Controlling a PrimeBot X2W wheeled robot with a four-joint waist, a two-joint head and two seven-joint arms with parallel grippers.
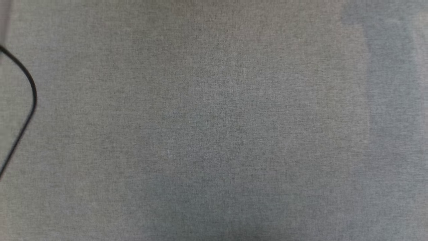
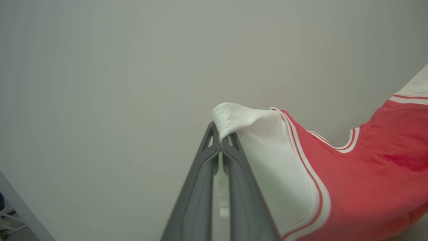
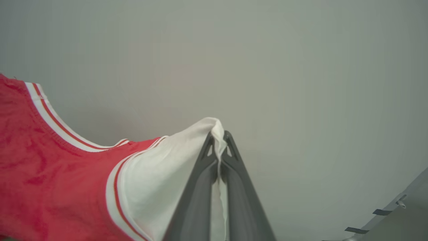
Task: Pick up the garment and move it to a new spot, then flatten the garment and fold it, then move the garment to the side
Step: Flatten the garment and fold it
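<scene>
Plainly, we had the garment (image 2: 367, 174) lifted in the air between our arms, the left gripper (image 2: 221, 142) clamped tight on one white sleeve (image 2: 267, 160) and the right gripper (image 3: 219, 144) pinching the other white sleeve (image 3: 160, 174), its red body sagging between them before a pale wall (image 2: 100, 83). To lay it down well, we judged we should keep both pinches firm, draw the shoulders level and taut, and lower it onto the grey cloth surface (image 1: 214, 120), right of the black cable (image 1: 32, 90).
</scene>
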